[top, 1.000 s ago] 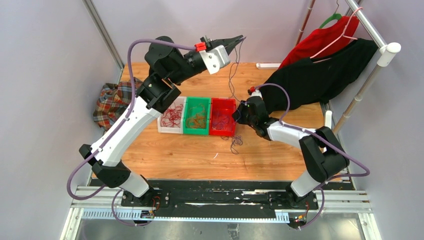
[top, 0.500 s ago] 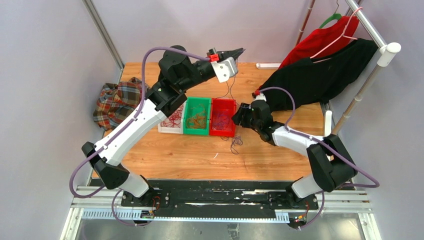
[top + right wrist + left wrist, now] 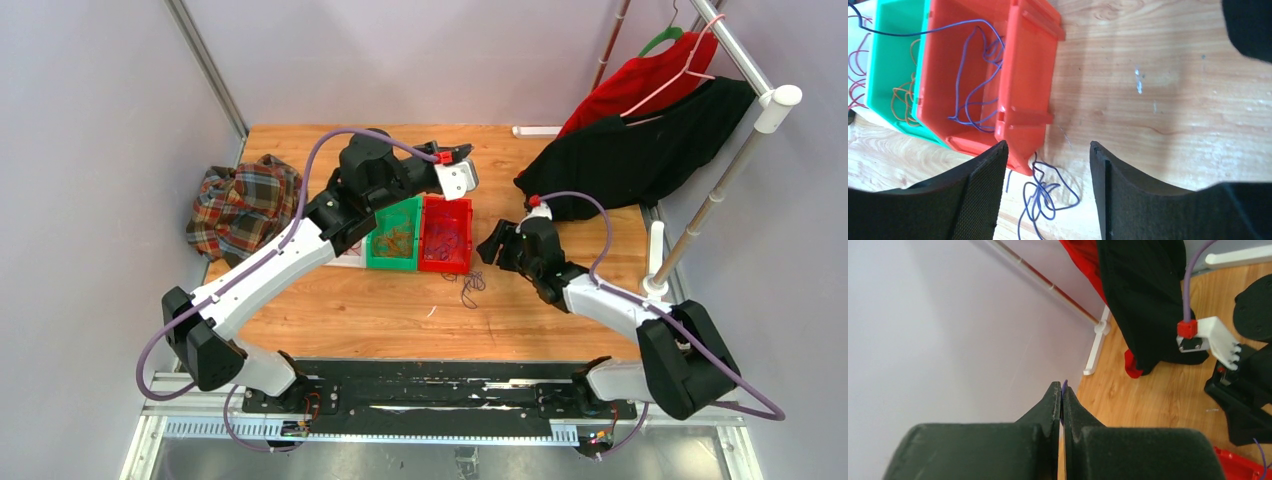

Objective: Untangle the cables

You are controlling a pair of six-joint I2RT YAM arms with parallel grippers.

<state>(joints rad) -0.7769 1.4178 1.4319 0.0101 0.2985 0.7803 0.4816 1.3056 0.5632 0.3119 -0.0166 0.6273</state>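
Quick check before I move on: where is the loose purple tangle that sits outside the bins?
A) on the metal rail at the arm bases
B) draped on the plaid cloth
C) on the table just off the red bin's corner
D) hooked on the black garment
C: the right wrist view shows the purple tangle lying on the wooden table beside the red bin, below the open right gripper.

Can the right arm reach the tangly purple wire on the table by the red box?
Probably yes. The right end effector is open, and the thin purple tangled wire lies bare on the wooden table close in front of it, beside the red plastic bin. Nothing covers it.
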